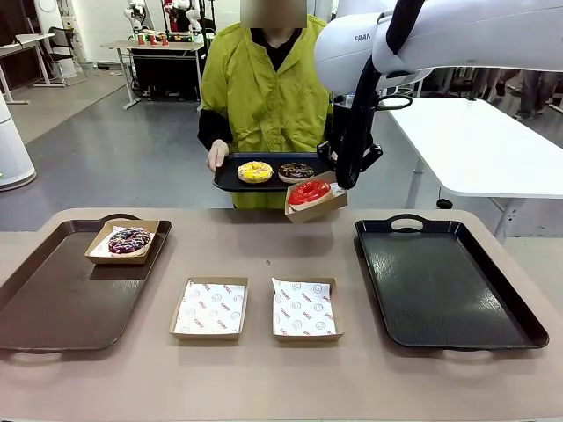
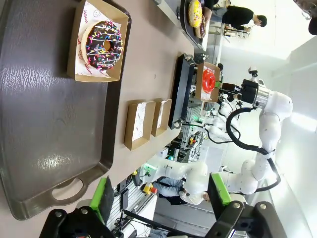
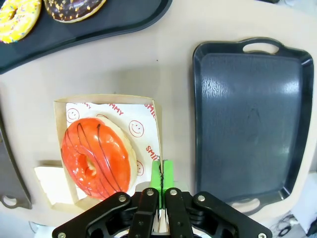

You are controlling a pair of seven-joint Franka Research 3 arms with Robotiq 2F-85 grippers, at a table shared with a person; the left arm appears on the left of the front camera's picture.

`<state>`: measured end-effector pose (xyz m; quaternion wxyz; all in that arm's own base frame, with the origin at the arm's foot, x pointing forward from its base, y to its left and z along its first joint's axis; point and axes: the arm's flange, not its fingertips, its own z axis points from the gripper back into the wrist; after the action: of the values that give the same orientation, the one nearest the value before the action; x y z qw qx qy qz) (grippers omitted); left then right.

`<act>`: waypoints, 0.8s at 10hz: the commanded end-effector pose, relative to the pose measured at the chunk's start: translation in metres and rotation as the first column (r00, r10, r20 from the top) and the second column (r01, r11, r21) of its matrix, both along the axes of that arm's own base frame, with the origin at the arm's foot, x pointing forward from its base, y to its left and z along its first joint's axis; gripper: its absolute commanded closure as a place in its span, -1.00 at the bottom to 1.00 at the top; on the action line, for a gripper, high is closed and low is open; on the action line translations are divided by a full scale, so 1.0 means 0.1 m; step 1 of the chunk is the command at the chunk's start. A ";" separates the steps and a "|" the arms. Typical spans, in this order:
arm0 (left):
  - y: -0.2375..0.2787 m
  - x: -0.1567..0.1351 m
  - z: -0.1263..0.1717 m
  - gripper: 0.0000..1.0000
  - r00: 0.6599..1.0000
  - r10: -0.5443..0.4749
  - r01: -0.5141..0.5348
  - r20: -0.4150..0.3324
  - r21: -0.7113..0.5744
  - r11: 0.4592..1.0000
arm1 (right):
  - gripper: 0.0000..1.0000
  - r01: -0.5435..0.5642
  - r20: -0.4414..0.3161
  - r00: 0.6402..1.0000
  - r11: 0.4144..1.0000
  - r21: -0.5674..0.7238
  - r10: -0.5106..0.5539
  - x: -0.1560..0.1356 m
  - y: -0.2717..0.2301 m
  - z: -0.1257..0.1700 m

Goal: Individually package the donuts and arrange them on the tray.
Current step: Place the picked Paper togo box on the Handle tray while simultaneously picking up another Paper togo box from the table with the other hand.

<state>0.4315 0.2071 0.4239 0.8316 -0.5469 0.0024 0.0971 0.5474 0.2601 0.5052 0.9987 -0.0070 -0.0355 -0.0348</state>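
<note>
Right wrist view: the top edge cuts off the yellow-iced ring donut and the chocolate sprinkled ring donut.

Glossy red ring donut, dark-striped; its brown cardboard box, white red-printed paper; yellow-iced ring donut; chocolate ring donut, sprinkled; purple-brown ring donut, multicoloured sprinkles.
</note>
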 end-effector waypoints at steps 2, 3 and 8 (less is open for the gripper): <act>0.00 0.00 0.00 -1.00 1.000 0.000 0.000 0.000 0.000 1.000 | 0.97 0.000 0.000 1.000 1.000 0.000 0.000 0.00 0.00 0.00; -0.05 0.03 0.08 -1.00 0.999 0.022 -0.021 -0.034 0.026 0.999 | 0.97 -0.067 0.004 0.998 0.997 0.047 0.067 -0.07 -0.14 0.07; -1.08 0.02 0.78 -1.00 0.991 -0.114 0.131 -0.071 0.328 0.936 | 0.97 -0.074 0.047 0.996 0.994 0.078 0.071 -0.30 -1.31 0.25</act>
<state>0.4400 0.1243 0.5040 0.8970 -0.4363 0.0300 0.0645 0.5243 0.1464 0.5491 0.9983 0.0253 -0.0527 -0.0071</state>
